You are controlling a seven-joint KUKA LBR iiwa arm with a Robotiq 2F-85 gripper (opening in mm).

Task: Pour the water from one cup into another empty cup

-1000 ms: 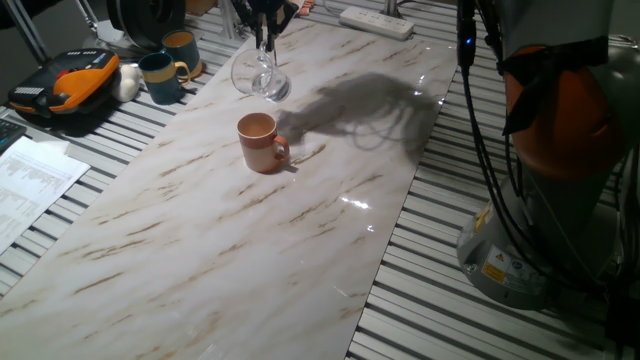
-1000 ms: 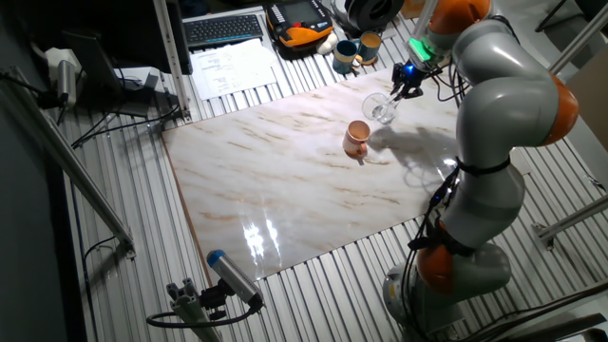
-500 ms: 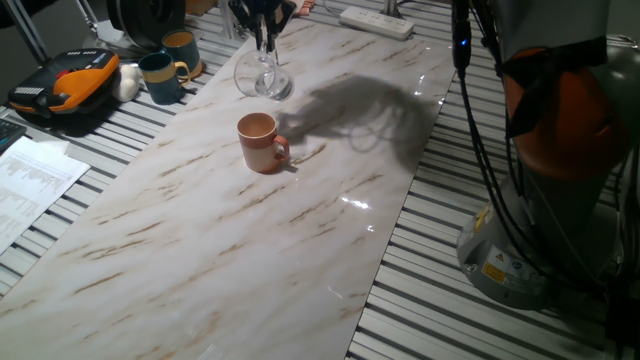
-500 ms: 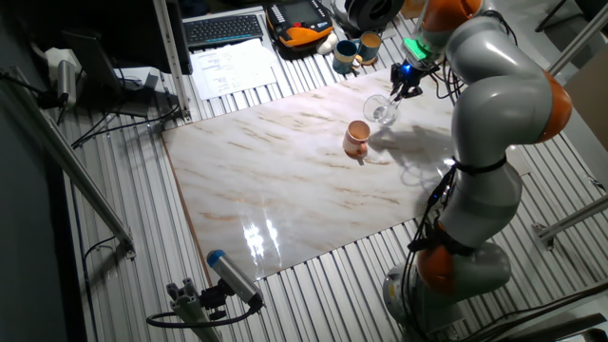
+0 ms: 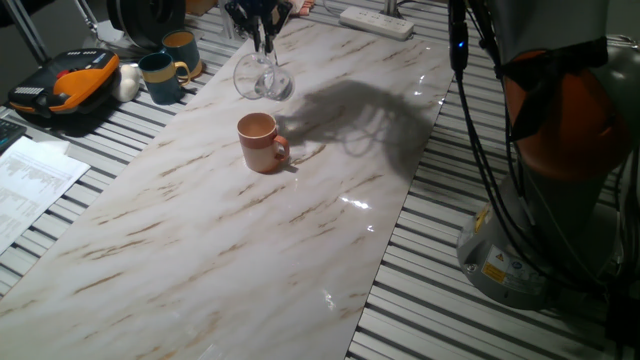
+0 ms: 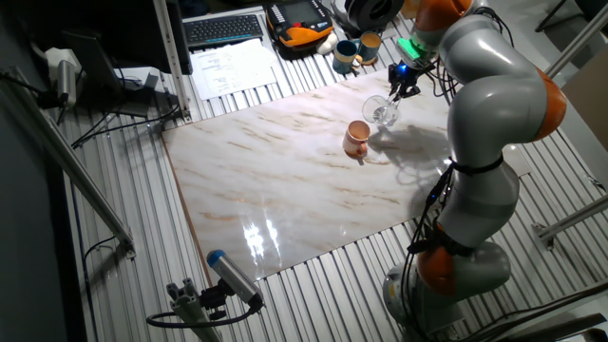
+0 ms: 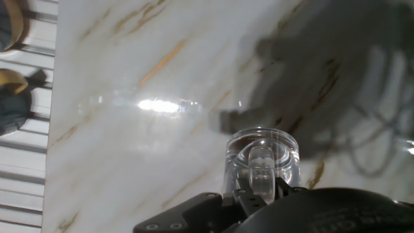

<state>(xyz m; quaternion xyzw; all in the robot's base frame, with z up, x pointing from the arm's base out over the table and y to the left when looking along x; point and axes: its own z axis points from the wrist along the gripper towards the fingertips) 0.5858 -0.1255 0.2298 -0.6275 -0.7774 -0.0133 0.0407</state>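
My gripper [image 5: 261, 28] is shut on the handle of the clear glass mug [image 5: 261, 77] and holds it tilted well above the marble board, behind the terracotta mug [image 5: 262, 142]. The other fixed view shows the gripper [image 6: 400, 85], the glass mug [image 6: 383, 111] and the terracotta mug [image 6: 357, 139], which stands upright with its mouth open. In the hand view the glass mug [image 7: 262, 158] hangs below the gripper [image 7: 259, 186], handle towards the camera. I cannot make out the water. The terracotta mug is out of the hand view.
A dark teal mug and a tan mug stand on the slatted table at the far left, next to an orange-black case [image 5: 68, 80]. A power strip [image 5: 376, 20] lies at the back. Papers [image 5: 30, 180] lie left. The robot base [image 5: 535, 220] stands right.
The gripper and the glass mug have hardly moved in the first fixed view. The terracotta mug has not moved.
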